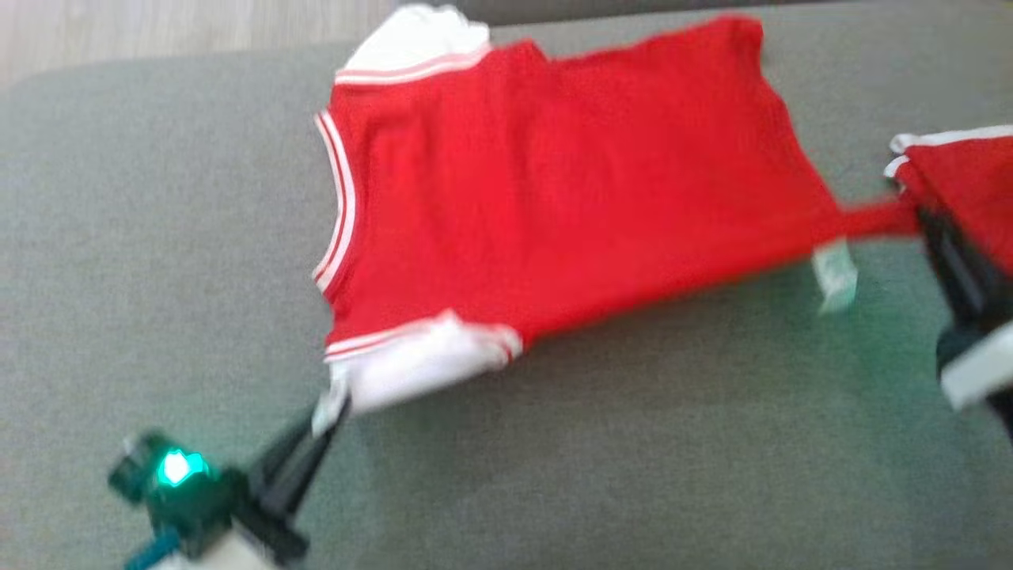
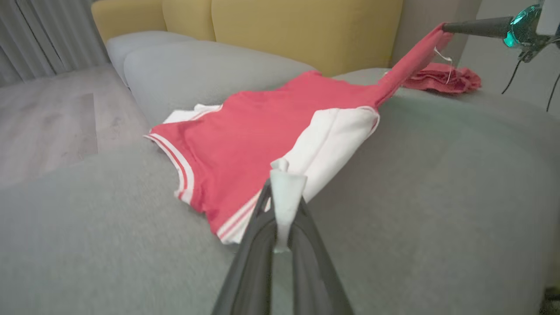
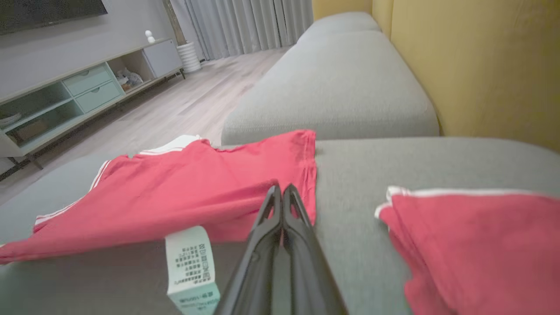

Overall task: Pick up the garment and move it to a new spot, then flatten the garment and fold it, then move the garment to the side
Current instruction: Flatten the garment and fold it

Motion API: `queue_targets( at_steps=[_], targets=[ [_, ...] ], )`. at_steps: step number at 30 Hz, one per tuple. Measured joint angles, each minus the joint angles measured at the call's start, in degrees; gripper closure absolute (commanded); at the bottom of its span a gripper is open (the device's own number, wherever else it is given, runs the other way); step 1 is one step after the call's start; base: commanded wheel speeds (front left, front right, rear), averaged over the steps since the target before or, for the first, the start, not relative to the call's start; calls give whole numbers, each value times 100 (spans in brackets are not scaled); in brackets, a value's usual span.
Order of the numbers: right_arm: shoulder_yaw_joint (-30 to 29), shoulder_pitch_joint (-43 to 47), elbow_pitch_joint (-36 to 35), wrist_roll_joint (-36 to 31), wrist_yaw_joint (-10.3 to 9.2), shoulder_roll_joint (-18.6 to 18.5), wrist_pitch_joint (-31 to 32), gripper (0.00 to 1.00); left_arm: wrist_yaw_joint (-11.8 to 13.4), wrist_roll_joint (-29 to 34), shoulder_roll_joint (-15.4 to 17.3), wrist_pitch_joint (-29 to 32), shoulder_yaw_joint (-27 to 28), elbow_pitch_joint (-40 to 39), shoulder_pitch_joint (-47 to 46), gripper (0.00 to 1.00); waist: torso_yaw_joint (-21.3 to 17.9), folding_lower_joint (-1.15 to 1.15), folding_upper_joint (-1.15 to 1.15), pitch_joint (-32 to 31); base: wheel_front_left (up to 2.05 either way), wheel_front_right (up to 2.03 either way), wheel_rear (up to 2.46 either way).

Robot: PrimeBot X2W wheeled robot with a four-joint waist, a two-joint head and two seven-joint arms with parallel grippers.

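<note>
Head view, near left: the left end effector point(image 1: 331, 408) pinches the white sleeve point(image 1: 419, 368) of the garment point(image 1: 554, 198), which lies spread across the sofa point(image 1: 158, 237). Farther right, the right end effector point(image 1: 918, 218) is pressed together on its stretched hem corner, apparently lifted. A folded garment point(image 1: 965, 182) lies just beside it.

Yellow backrest point(image 2: 306, 30) rises behind the grey seat point(image 2: 437, 175).
</note>
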Motion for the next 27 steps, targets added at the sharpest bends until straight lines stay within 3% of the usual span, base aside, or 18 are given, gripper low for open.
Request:
queue_targets(
  at_steps=[7, 11, 17, 27],
  targets=[
    [-93, 1534, -721, 125, 0, -232, 4, 100, 275, -113, 287, 250, -143, -528, 911, 100, -10, 0, 0, -259, 0, 0, 0],
    [-298, 1868, -950, 191, 0, -219, 4, 100, 345, -166, 290, 250, -87, -680, 924, 100, 12, 0, 0, -259, 0, 0, 0],
    [-561, 1481, -911, 194, 0, -86, 87, 100, 175, 34, 175, 280, -76, -509, 27, 100, 76, 1, 0, -123, 0, 0, 0],
    [-326, -75, -366, 114, 0, 65, 620, 100, -111, 526, -215, 417, -274, 612, -2183, 100, 168, 3, 0, 425, 0, 0, 0]
  ],
)
